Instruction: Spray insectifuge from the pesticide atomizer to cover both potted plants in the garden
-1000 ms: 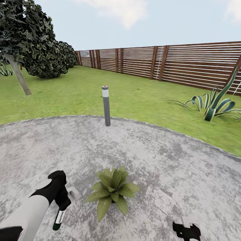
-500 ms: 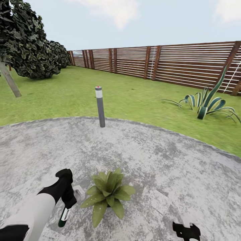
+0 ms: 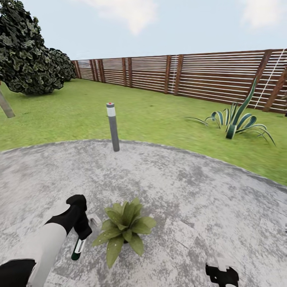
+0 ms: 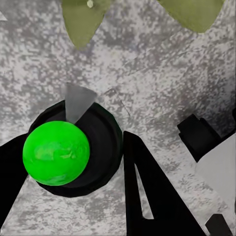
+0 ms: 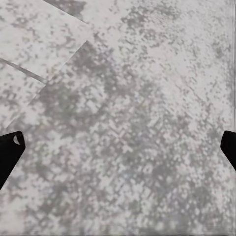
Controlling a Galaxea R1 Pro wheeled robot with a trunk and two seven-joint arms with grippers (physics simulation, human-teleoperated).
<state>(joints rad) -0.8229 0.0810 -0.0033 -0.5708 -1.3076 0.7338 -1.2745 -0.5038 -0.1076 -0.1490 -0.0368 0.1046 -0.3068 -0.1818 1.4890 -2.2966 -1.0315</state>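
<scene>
- Between the left fingers [image 4: 130, 191], the pesticide atomizer [image 3: 78, 248] hangs clamped, its dark body with a pale band angled down toward the paved patio [image 3: 191, 199]; in the left wrist view its round black body [image 4: 73, 147] carries a bright green dome facing the camera and sits between the two dark prongs.
- Just beside the atomizer, toward the middle of the patio's near part, stands one potted plant [image 3: 124, 227], a low rosette of broad pointed leaves; its leaf tips [image 4: 83, 22] also show ahead of the bottle in the left wrist view.
- One small pale dot sits on a leaf in the wrist view; small whitish specks can also be made out on the left and front leaves in the head view, so coverage has begun.
- The step in hand appears to be spraying the first plant, the pick-up being done.
- The right gripper [image 3: 222, 276] hangs low over bare paving near the patio's near edge; in the right wrist view its dark fingertips [image 5: 9, 150] sit far apart at the frame's sides, spread wide and carrying nothing.
- Farther out, a grey bollard lamp [image 3: 113, 126] stands at the patio's far edge, with a striped agave [image 3: 235, 123] on the lawn and the slat fence [image 3: 191, 75] behind.
- The next move likely calls for keeping the nozzle on the rosette and sweeping across all leaves before the second plant is sought.
</scene>
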